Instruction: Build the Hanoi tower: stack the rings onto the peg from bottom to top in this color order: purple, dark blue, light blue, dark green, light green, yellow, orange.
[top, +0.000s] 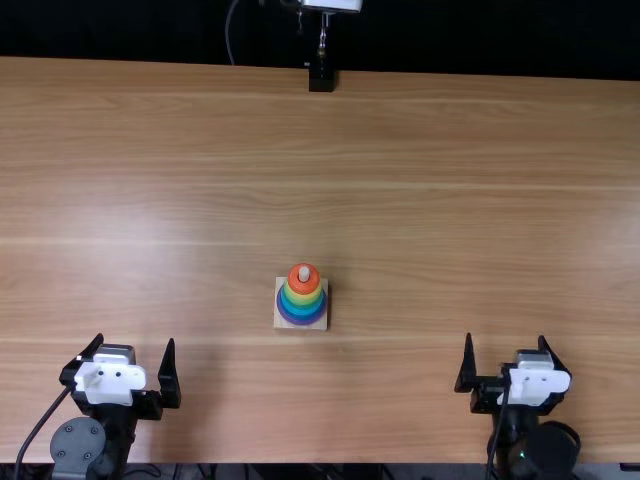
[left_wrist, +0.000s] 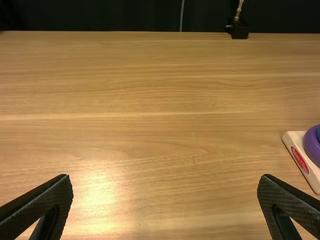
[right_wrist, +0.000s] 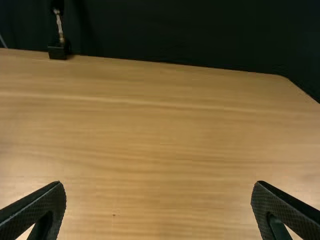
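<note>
ring tower (top: 301, 296) stands near mid-table, between the grippers and farther from the near edge. peg (top: 304, 273) points straight up, long axis upright; rings narrow upward, purple lowest, orange on top. square base (top: 280, 324) flat, sides roughly in line with the table (top: 450, 200) edges. left gripper (top: 135, 340) spread wide, nothing between fingers; right gripper (top: 505, 337) likewise spread, holding nothing.

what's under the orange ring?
Yellow ring directly below, then green-to-blue rings, purple ring lowest, on the wooden base. Peg tip pokes out of the orange ring; shaft inside the stack is covered.
</note>
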